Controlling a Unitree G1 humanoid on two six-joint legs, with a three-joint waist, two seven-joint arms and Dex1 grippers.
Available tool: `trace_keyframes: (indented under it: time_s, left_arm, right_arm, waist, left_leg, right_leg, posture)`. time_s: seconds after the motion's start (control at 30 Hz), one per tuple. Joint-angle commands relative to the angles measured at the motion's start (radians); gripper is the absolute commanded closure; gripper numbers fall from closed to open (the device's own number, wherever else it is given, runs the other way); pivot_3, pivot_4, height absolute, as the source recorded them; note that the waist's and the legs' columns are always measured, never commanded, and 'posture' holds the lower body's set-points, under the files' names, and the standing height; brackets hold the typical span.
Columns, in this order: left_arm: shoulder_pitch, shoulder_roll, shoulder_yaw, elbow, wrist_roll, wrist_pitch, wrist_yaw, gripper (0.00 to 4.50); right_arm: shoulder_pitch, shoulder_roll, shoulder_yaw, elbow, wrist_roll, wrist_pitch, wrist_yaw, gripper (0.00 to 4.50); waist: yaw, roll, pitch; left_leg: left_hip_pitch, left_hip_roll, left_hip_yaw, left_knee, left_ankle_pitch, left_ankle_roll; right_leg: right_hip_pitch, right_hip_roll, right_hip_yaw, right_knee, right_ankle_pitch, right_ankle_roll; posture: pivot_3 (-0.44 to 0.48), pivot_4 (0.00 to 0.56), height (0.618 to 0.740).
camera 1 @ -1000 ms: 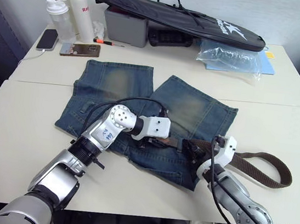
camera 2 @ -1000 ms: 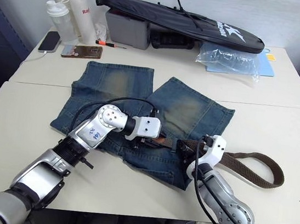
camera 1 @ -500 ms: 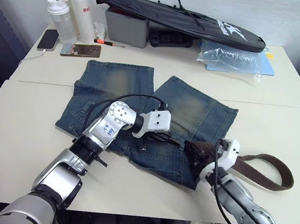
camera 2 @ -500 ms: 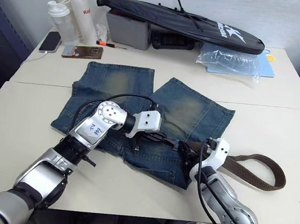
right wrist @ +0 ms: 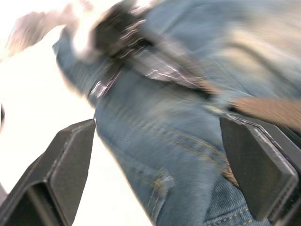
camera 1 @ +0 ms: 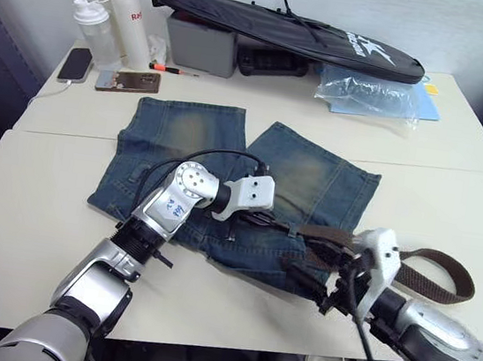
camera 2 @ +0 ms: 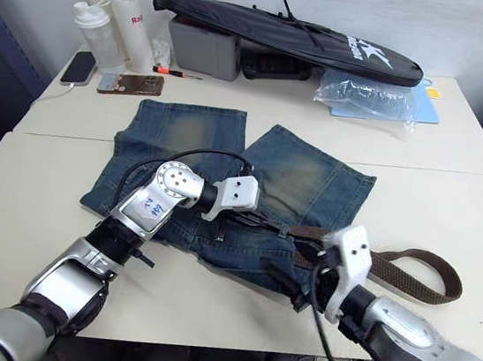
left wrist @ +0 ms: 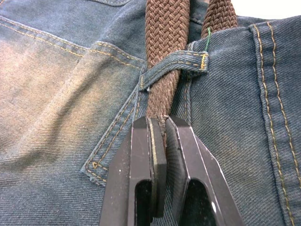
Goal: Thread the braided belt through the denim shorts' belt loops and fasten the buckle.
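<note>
Denim shorts (camera 1: 224, 178) spread flat on the surface (camera 1: 33, 207), waistband toward the robot. Braided belt (left wrist: 167, 56) lying along the waistband, passed under one belt loop (left wrist: 181, 66), the rest trailing off to the right in a loose curve (camera 1: 429, 276) on the surface. Left tool (left wrist: 162, 136) clamped together on the belt just short of that loop. Right tool (right wrist: 155, 160) spread wide apart over the waistband's right end, holding nothing. Buckle not made out.

Likely a limp, light strap: woven, grippy, prone to buckling if pushed, so better pulled from past the loop. Denim soft and apt to bunch and drag along; worth pinning the waistband beside the loop while drawing the belt through.
</note>
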Motion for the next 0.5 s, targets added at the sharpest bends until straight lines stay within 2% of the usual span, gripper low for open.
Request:
trace_keyframes:
  time_s: [0.03,0.23,0.3,0.37,0.4,0.43,0.5]
  left_arm:
    - [-0.011,-0.005,-0.004,-0.007,-0.006,-0.006,-0.011,4.50]
    - [-0.022,-0.007,0.000,0.001,-0.007,-0.011,-0.017,4.50]
    - [-0.020,-0.003,0.003,-0.006,-0.013,-0.017,-0.027,4.50]
    - [-0.015,0.000,0.005,-0.017,-0.021,-0.021,-0.038,4.50]
    - [-0.014,0.002,0.006,-0.021,-0.021,-0.020,-0.040,4.50]
    - [-0.013,0.005,0.008,-0.027,-0.023,-0.020,-0.043,4.50]
    - [-0.016,0.008,0.010,-0.030,-0.023,-0.029,-0.048,4.50]
  right_arm:
    - [-0.072,-0.065,0.145,-0.035,-0.156,0.021,0.094,0.04]
    - [-0.169,-0.118,0.404,0.103,-0.479,-0.010,0.189,0.04]
    - [-0.184,-0.119,0.433,0.143,-0.563,-0.033,0.198,1.01]
    - [-0.186,-0.115,0.424,0.156,-0.601,-0.048,0.210,1.77]
    - [-0.183,-0.120,0.417,0.160,-0.622,-0.053,0.214,2.31]
    - [-0.170,-0.135,0.411,0.162,-0.644,-0.065,0.227,2.63]
    - [-0.142,-0.145,0.388,0.170,-0.668,-0.081,0.243,3.59]
  waist:
    - [0.004,-0.001,0.001]
    - [0.003,-0.002,0.001]
    - [0.003,-0.002,0.001]
    - [0.004,-0.002,0.000]
    - [0.004,-0.002,0.000]
    - [0.004,-0.002,0.000]
    - [0.006,-0.002,0.000]
  left_leg:
    - [0.000,0.000,0.000,0.000,0.000,0.000]
    - [-0.002,0.000,0.000,0.001,0.000,0.000]
    - [-0.002,0.000,0.000,0.002,0.000,0.000]
    - [-0.001,0.000,0.000,0.002,0.000,0.000]
    - [-0.001,0.000,0.000,0.001,0.000,0.000]
    - [-0.001,0.000,0.000,0.001,0.000,0.000]
    - [-0.001,0.000,0.000,0.002,0.000,0.000]
  right_leg:
    - [0.000,0.000,0.000,0.000,0.000,0.000]
    - [0.000,0.000,0.000,0.002,0.001,0.002]
    - [0.000,0.000,0.000,0.002,0.001,0.002]
    - [0.000,0.000,0.000,0.001,0.001,0.002]
    - [0.000,0.000,0.000,0.001,0.001,0.002]
    - [0.000,0.000,0.000,0.001,0.001,0.002]
    - [0.000,0.000,0.000,0.002,0.001,0.002]
  posture:
    - [0.000,0.150,0.740]
    - [0.000,0.150,0.740]
    - [0.000,0.150,0.740]
    - [0.000,0.150,0.740]
    - [0.000,0.150,0.740]
    - [0.000,0.150,0.740]
    - [0.000,0.150,0.740]
